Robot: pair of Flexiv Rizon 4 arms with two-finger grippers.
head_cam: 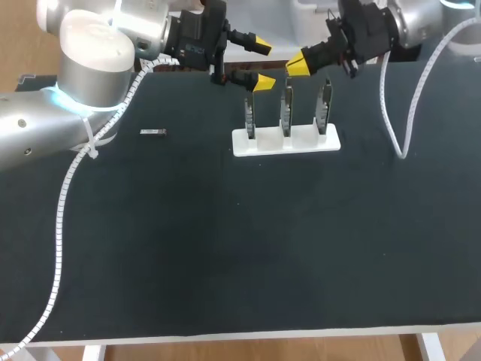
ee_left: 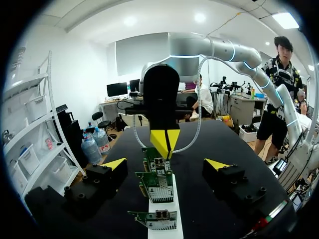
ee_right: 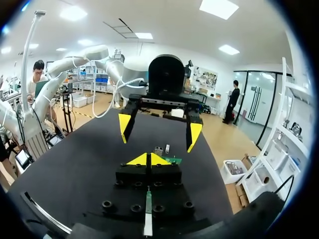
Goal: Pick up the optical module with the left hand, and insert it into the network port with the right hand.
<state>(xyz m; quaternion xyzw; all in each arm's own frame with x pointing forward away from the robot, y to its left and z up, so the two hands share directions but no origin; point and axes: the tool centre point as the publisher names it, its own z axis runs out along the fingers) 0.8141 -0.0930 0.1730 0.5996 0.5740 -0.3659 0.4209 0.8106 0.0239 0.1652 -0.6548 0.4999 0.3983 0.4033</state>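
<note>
Matte black worktop (head_cam: pixel 225 248), pale edge along the near side. The small silver optical module (head_cam: pixel 152 132) lies flat on it, alone, at 9 o'clock of the white plastic rack (head_cam: pixel 285 141). It is well apart from the rack and from both arms.

The rack holds three green network cards (head_cam: pixel 286 109) upright in a row.

Left arm (head_cam: pixel 90 68) comes in from 10 o'clock. Left jaws are spread wide, holding nothing. Their yellow fingertips (head_cam: pixel 263 81) sit at 11 o'clock of the rack, the nearer one right over the leftmost card. Cannot tell if it touches. From the left wrist, the card row runs ahead between the spread fingers, clear of both.

Right arm (head_cam: pixel 409 22) comes in from 1 o'clock. Right jaws are closed tip to tip with nothing between them, and their yellow point (head_cam: pixel 299 66) sits at 12 o'clock of the rack, facing the left jaws. From the right wrist, a thin pale board edge lies under the closed tips and a green card just ahead.

White corrugated hose (head_cam: pixel 64 218) from the left arm trails over the worktop toward 7 o'clock. White cable loop (head_cam: pixel 398 139) from the right arm drops to the surface at 3 o'clock of the rack.
</note>
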